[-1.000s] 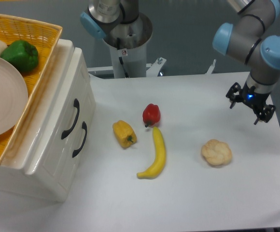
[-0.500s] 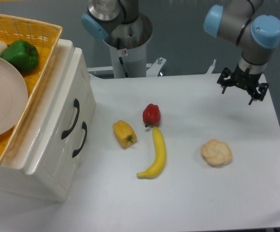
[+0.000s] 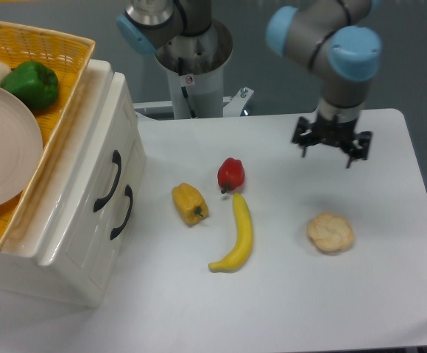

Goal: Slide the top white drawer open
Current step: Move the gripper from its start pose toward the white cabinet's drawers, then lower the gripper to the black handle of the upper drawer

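A: The top white drawer [image 3: 99,173] sits shut in the cabinet [image 3: 73,250] at the left of the counter [image 3: 287,309], its black curved handle [image 3: 105,181] facing right, with the lower drawer's handle [image 3: 121,212] just beside and below it.

B: And the gripper [image 3: 332,144]?

A: It hangs over the right half of the counter, well apart from that handle, holding nothing. Its jaws look spread, pointing down.

B: So what does the step call for?

A: Probably a reach across to the left, with the wrist turned so one finger can hook behind the upper handle, not the lower one. The two handles are close, so the aim has to be careful. After that, a straight pull to the right, in line with the drawer.

B: Is there room?

A: The stretch just in front of the cabinet is bare, but the yellow pepper [image 3: 189,204], red pepper [image 3: 230,174] and banana [image 3: 237,235] lie near, in the pull's path. A long pull could nudge them. The cauliflower [image 3: 330,232] is far off to the right.

B: Anything above?

A: The yellow woven basket [image 3: 66,110] rests on the cabinet top and sits slightly back from the front edge, but the approach should stay below its rim.
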`<state>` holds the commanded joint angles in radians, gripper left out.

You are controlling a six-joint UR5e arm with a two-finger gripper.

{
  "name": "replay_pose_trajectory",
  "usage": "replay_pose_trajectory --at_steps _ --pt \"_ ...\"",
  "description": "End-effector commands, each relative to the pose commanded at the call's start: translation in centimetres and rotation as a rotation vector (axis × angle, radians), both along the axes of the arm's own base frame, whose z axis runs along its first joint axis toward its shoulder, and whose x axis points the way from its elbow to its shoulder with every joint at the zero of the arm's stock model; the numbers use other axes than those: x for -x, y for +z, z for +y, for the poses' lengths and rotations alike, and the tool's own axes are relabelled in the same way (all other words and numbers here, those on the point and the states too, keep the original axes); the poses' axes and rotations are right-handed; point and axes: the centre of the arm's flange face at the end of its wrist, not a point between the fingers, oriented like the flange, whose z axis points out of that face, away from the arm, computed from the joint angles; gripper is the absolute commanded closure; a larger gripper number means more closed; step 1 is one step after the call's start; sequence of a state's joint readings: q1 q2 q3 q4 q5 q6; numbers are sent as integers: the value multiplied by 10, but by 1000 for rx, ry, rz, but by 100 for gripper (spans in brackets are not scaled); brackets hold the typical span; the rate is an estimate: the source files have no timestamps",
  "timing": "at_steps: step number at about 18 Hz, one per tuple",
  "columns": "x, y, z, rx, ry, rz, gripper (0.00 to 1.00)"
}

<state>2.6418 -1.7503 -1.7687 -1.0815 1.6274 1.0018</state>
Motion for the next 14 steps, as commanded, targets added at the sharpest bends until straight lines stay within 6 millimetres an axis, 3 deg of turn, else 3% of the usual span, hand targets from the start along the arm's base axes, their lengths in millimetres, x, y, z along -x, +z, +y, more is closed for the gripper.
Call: replay_pose_trajectory --at_steps 9,14 --pt "-65 15 74 -93 172 -96 0" --pt "-96 31 88 -126 185 -212 0"
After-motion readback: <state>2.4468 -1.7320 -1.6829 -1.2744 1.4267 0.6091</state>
